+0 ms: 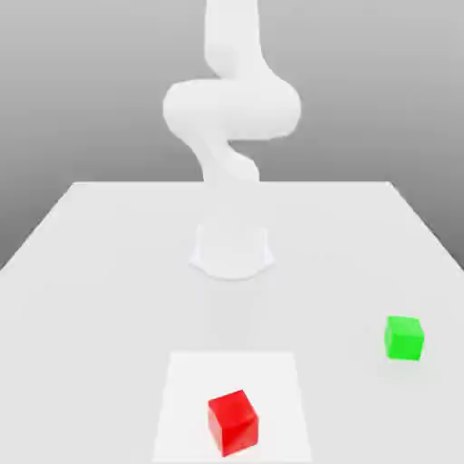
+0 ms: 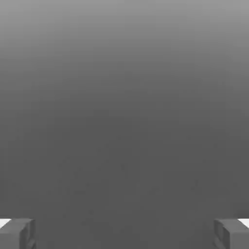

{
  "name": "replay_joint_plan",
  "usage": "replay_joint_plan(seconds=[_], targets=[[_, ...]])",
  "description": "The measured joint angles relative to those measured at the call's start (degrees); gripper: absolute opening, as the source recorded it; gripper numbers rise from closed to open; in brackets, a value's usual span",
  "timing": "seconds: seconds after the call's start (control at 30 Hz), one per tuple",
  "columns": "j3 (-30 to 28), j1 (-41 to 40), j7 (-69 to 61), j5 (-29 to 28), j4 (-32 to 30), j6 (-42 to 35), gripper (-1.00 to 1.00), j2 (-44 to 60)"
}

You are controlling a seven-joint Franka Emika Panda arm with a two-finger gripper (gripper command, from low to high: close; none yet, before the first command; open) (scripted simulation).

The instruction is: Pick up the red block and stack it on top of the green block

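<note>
Two blocks are sitting on a white table (image 1: 100,272) in front of a white arm (image 1: 231,109). The red block (image 1: 233,422) is resting on a brighter white square patch (image 1: 186,399) near the front edge of the exterior view, turned slightly so one corner is pointing toward the camera. The green block (image 1: 403,337) is lying well apart from it, toward the exterior view's right and a little farther back, directly on the plain tabletop. Neither block is touching the other, and nothing is touching either block.

The arm is rising from its round base (image 1: 232,254) near the middle of the table, bending through a thick elbow and running out of the top of the exterior view. It is standing behind both blocks, well clear of them.

In the hand view, the gripper (image 2: 124,233) is showing its two grey fingertips (image 2: 17,233) at opposite edges of the picture, spread wide apart with nothing between them. Beyond them, a smooth grey gradient is spreading; it is possibly the backdrop rather than the table, though that is hard to tell.
</note>
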Motion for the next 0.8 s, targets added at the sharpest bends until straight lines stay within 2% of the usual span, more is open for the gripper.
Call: replay_joint_plan(seconds=[0.43,0.63,0.8], targets=[[11.53,-12.26,33.52,-7.02,-5.56,9.65,0.0,25.13],[13.16,-14.42,48.54,-9.86,-8.09,14.05,0.0,36.55],[13.01,-14.28,58.85,-9.16,-10.31,18.02,0.0,45.46]])
